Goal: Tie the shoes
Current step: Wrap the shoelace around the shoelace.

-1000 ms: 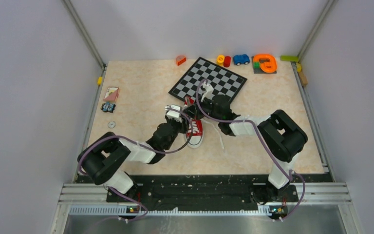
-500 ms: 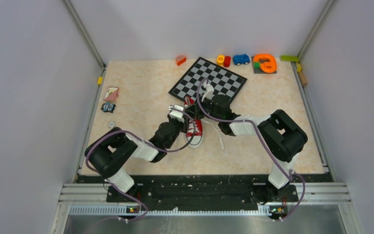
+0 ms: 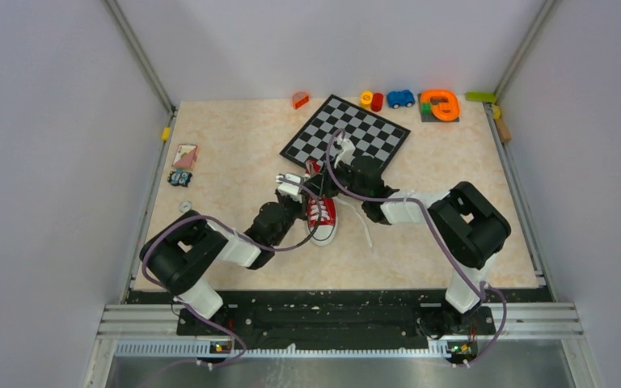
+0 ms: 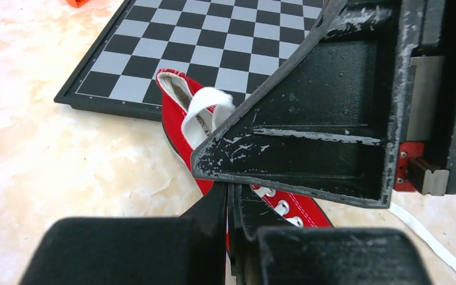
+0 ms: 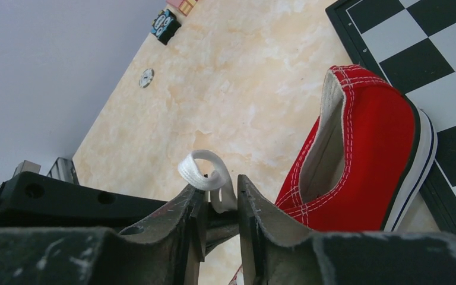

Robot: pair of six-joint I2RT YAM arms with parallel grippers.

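Note:
The shoes are one red sneaker (image 3: 322, 217) lying with its heel on the chessboard's near edge; it also shows in the left wrist view (image 4: 175, 122) and the right wrist view (image 5: 380, 154). Both grippers meet over its laced top. My left gripper (image 3: 302, 188) (image 4: 231, 193) is shut, pinching the white lace loop (image 5: 205, 169) (image 4: 205, 104). My right gripper (image 3: 323, 183) (image 5: 217, 184) is open, with its fingers a little apart on either side of that loop and of the left fingertips. A loose lace end (image 3: 366, 230) trails right on the table.
The chessboard (image 3: 346, 132) lies behind the shoe. Toys line the back edge: an orange block (image 3: 300, 99), a blue car (image 3: 400, 98), an orange ring piece (image 3: 441, 103). On the left are a card (image 3: 184, 155), a small dark item (image 3: 180, 178) and a washer (image 3: 185, 207).
My left gripper moved in toward the shoe's top and closed on the lace loop. My right gripper, shut before, has opened around it.

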